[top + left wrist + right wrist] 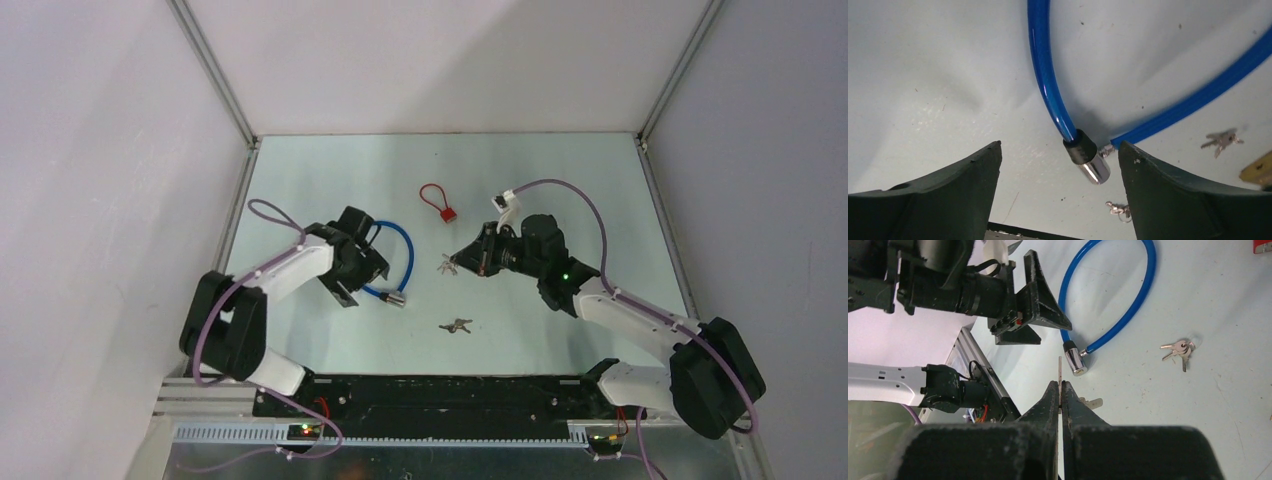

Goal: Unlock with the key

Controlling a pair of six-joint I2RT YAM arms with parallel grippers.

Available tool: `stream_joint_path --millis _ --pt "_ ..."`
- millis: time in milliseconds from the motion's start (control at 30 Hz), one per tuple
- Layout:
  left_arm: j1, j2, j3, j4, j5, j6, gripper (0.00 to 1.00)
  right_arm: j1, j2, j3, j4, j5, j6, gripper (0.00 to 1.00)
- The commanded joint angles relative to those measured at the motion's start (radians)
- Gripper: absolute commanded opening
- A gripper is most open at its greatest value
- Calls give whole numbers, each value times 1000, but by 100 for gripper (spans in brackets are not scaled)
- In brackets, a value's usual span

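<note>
On the pale table [560, 180] lie two locks: one blue cable lock [405, 250] at the left and one small red lock [438, 201] farther back. The silver cylinder [1091, 165] of the blue one sits just beyond the two wide-apart fingers of the left gripper [362, 282]; neither finger touches it. The right gripper [1058, 386] has its jaws pressed together on one thin key [1060, 371], near the cylinder but apart from it. One second bunch of keys [455, 325] lies loose on the table, nearer to the arm bases.
</note>
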Motion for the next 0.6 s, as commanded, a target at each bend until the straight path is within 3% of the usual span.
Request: stream_joint_path --millis 0,233,467,567 --pt "-9 91 82 -67 -52 -74 86 4 -42 -13 35 5 -31 0" --pt "-8 209 144 -68 -59 -85 74 4 -50 -40 50 -2 -33 0" --pt "-8 283 157 -66 -60 -109 54 5 -51 -48 62 1 -30 0" --pt "-10 313 159 -66 -47 -115 52 5 -43 -53 70 -4 -21 0"
